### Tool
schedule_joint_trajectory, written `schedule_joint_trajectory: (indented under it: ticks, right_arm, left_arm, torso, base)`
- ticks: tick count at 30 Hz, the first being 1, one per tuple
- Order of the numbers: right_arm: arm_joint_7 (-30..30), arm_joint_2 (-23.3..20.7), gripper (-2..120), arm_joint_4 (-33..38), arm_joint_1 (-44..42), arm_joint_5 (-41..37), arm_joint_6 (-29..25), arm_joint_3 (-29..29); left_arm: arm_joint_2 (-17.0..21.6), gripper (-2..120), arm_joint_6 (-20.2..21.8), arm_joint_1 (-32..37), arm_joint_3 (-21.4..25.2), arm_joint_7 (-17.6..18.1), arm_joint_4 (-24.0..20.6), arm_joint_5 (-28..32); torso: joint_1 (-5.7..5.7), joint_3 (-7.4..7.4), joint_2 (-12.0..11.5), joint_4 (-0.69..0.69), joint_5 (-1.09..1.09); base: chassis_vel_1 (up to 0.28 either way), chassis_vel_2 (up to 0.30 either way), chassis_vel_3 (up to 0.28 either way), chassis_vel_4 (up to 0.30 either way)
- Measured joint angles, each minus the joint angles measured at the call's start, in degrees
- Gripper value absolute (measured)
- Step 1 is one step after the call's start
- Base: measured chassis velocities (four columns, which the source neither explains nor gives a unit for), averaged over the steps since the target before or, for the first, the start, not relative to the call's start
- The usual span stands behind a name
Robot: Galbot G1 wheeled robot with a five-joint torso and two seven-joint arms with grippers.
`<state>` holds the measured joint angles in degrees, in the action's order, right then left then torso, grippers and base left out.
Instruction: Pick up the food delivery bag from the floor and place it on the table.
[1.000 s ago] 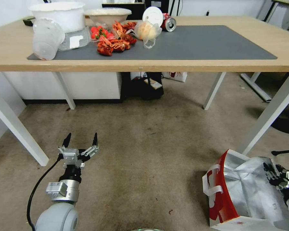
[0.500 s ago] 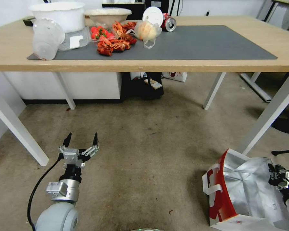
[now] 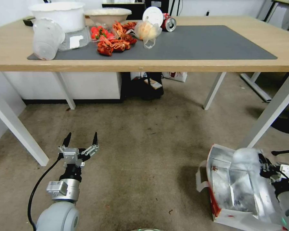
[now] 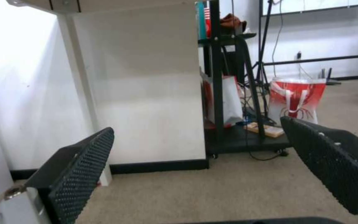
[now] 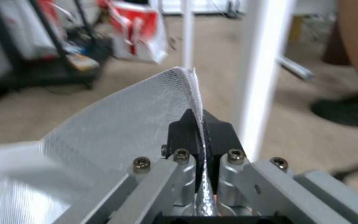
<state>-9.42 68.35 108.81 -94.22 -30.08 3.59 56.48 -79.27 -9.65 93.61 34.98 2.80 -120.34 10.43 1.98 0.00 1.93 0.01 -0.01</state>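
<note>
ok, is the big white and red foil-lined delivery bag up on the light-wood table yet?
No, the big white and red foil-lined delivery bag sits on the beige carpet floor below the light-wood table, its foil edge pinched by the right gripper.

Grey rounded left arm with black cable ends in a silver tool (image 3: 81, 140) with black dimpled fingers (image 4: 77, 174).

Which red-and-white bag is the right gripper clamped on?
The food delivery bag on the carpet by the right gripper, foil lining pinched; the other bag sits beyond the table.
</note>
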Motion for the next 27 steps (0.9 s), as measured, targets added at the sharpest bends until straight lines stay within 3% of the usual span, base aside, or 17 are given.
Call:
schedule_joint_trajectory:
  ticks: [17, 21, 27]
  right_arm:
    - [-4.8, -2.5, 0, 15.4, -1.0, -2.3, 1.2, -3.5]
    - [-7.3, -3.5, 0, 17.0, -0.9, -4.5, 0.7, -3.6]
    - [-16.2, -5.3, 0, 17.8, -0.5, -9.9, -2.6, -2.3]
  left_arm:
    - [0.1, 100, 0.1, -0.3, 0.6, 0.0, 0.1, 1.2]
    - [0.2, 100, 0.6, -0.3, 0.6, 0.0, -0.2, 2.3]
    - [0.6, 100, 0.6, -0.6, 1.2, -0.9, -0.6, 4.1]
  torso:
    - [0.0, 0.0, 0.0, -0.01, 0.01]
    - [0.0, 0.0, 0.0, -0.01, 0.02]
    - [0.0, 0.0, 0.0, -0.01, 0.01]
  base:
    - [0.0, 0.0, 0.0, 0.0]
    - [0.0, 0.0, 0.0, 0.0]
    - [0.0, 0.0, 0.0, 0.0]
